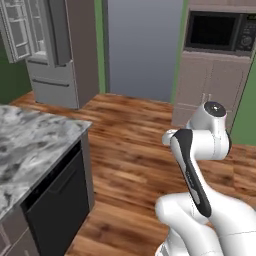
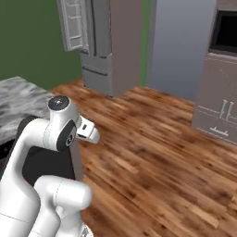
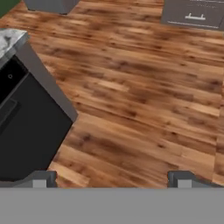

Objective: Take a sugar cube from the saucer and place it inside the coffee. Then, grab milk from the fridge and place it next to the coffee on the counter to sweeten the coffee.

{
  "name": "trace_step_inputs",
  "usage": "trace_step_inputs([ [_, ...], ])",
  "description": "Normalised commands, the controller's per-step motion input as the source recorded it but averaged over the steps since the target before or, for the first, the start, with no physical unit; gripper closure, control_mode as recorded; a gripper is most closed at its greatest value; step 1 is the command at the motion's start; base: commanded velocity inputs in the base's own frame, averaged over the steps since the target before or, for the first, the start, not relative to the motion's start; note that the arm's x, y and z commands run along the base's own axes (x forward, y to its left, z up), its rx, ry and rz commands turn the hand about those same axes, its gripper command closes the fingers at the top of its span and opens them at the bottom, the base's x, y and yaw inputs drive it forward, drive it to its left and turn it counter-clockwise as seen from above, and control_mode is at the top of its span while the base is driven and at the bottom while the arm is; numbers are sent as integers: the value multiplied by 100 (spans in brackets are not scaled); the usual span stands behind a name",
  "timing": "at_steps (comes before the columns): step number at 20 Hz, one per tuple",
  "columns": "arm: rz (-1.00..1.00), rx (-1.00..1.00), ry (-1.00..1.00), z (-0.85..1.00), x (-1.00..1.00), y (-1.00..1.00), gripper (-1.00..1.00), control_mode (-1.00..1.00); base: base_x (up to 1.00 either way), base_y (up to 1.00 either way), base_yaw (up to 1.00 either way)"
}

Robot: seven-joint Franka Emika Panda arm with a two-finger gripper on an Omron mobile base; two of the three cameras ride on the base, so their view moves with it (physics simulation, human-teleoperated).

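The grey fridge (image 1: pixel 55 65) stands across the wood floor at the back left, with its upper door (image 1: pixel 20 30) swung open; it also appears in the right base view (image 2: pixel 104 46). A corner of the marbled counter (image 1: pixel 30 145) ends beside me on the left (image 2: pixel 21 99) (image 3: pixel 8 38). My gripper (image 3: pixel 111 180) is open, its two fingertips wide apart over bare floor with nothing between them. My arm is folded close above the base. The sugar cube, saucer, coffee mug and milk are out of view.
A black dishwasher front (image 1: pixel 57 205) (image 3: pixel 26 131) sits under the counter's end. A built-in microwave (image 1: pixel 217 32) tops tall cabinets (image 2: pixel 217 106) at the back right. A grey doorway (image 1: pixel 142 50) opens between fridge and cabinets. Wood floor (image 3: pixel 140 96) stretches ahead.
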Motion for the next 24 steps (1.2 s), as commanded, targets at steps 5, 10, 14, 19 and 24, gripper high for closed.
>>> trace_step_inputs([
  [5, 0, 0, 0, 0, 0, 0, -100, 100, 100, -22, 19],
  [10, 0, 0, 0, 0, 0, 0, -100, 100, 100, -15, 21],
  [14, 0, 0, 0, 0, 0, 0, -100, 100, 100, -11, 26],
  [19, 0, 0, 0, 0, 0, 0, -100, 100, 100, -12, 28],
  [24, 0, 0, 0, 0, 0, 0, -100, 100, 100, -16, 34],
])
